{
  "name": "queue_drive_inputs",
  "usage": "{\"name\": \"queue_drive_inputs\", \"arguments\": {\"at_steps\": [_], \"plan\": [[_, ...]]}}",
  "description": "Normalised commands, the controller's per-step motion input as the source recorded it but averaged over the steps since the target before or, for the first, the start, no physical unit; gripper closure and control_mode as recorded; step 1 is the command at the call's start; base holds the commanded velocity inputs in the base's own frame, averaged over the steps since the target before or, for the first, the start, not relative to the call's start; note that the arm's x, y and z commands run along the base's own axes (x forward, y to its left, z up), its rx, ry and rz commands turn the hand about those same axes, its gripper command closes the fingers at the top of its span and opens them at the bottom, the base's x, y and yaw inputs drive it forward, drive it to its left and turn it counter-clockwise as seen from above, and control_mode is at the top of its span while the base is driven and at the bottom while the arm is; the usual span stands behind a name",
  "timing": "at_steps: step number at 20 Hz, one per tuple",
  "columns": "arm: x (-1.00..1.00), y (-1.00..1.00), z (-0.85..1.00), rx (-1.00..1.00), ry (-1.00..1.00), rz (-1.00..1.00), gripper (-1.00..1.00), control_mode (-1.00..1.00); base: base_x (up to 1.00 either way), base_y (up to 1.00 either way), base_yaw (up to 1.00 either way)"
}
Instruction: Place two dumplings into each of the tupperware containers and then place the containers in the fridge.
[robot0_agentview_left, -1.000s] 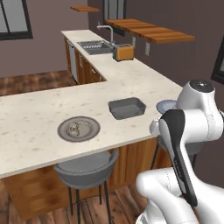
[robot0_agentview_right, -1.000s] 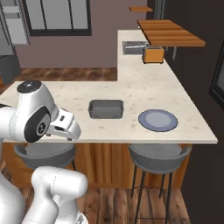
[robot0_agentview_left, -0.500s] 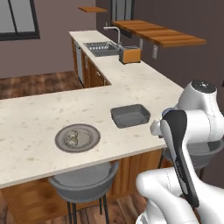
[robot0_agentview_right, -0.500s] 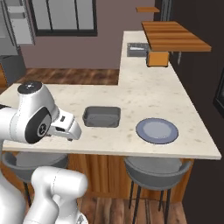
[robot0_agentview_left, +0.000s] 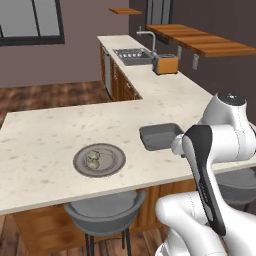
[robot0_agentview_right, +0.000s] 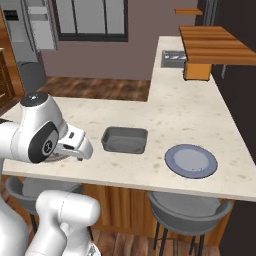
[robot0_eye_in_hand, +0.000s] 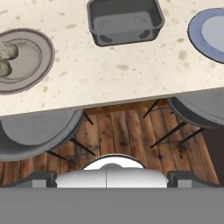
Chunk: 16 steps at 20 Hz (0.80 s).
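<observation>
Two pale dumplings (robot0_agentview_left: 93, 160) (robot0_eye_in_hand: 6, 50) lie on a round grey plate (robot0_agentview_left: 116, 163) (robot0_eye_in_hand: 40, 61) near the counter's front edge. One dark grey tupperware container (robot0_agentview_left: 161, 136) (robot0_agentview_right: 125, 140) (robot0_eye_in_hand: 124, 21) stands empty to the plate's right. My gripper (robot0_eye_in_hand: 111, 177) hangs over the stools in front of the counter edge, short of both, and is open with nothing between its fingertips (robot0_eye_in_hand: 37, 178). The arm stays folded close to the base. The grey fridge (robot0_agentview_right: 33, 26) stands far back on the left of the right base view.
A flat blue-grey plate (robot0_agentview_right: 191, 161) (robot0_eye_in_hand: 211, 31) lies right of the container. Two grey stools (robot0_eye_in_hand: 35, 131) (robot0_eye_in_hand: 202, 109) stand under the counter edge. A sink (robot0_agentview_left: 131, 55) and an orange toaster (robot0_agentview_left: 166, 64) are on the far counter arm, with wooden shelves (robot0_agentview_left: 200, 41) above.
The whole picture has shifted, so the base has driven; plate and container now sit further right and lower in the left base view. The arm keeps its folded pose and the gripper stays open.
</observation>
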Motion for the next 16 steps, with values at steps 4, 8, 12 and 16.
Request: {"name": "queue_drive_inputs", "arguments": {"at_steps": [4,8,12,16], "plan": [[0.0,0.0,0.0,0.0,0.0,0.0,-1.0,1.0,0.62,0.0,0.05],[0.0,0.0,0.0,0.0,0.0,0.0,-1.0,1.0,0.6,0.0,0.13],[0.0,0.0,0.0,0.0,0.0,0.0,-1.0,1.0,0.34,0.0,0.16],[0.0,0.0,0.0,0.0,0.0,0.0,-1.0,1.0,0.06,0.0,0.04]]}}
